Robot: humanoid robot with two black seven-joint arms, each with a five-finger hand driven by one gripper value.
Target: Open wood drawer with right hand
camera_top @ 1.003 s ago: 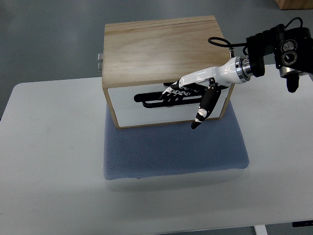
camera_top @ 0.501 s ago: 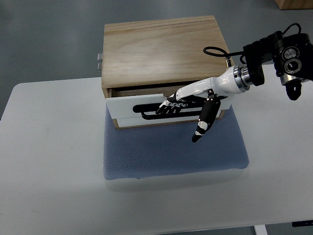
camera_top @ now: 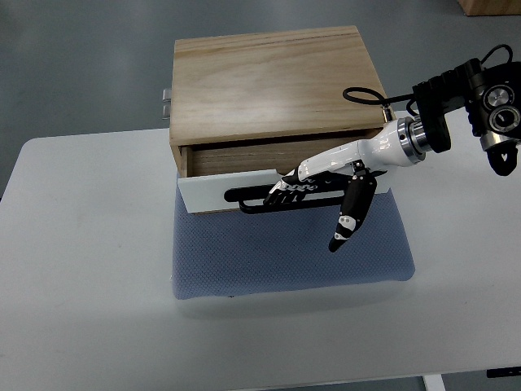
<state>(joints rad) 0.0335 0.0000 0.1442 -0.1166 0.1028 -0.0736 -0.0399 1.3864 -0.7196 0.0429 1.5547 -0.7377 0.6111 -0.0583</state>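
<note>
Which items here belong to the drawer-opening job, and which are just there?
Job: wood drawer, partly pulled out; its black handle; right hand hooked on the handle.
Just there: blue mat; white table; metal hinge at the left side of the box.

A white table [camera_top: 89, 269] with rounded corners is filling most of the view, stretching out to the left of, below and to the right of the hand. A blue-grey padded mat [camera_top: 285, 261] is lying on it, directly under the hand. Beyond the table, above the hand, a smooth grey floor [camera_top: 81, 57] is showing, evenly lit and giving off a soft sheen. Far above and to the right of the hand, a bit of tan wooden furniture [camera_top: 488, 6] is peeking in at the corner. Soft shadows are falling on the table beside the mat.
</note>
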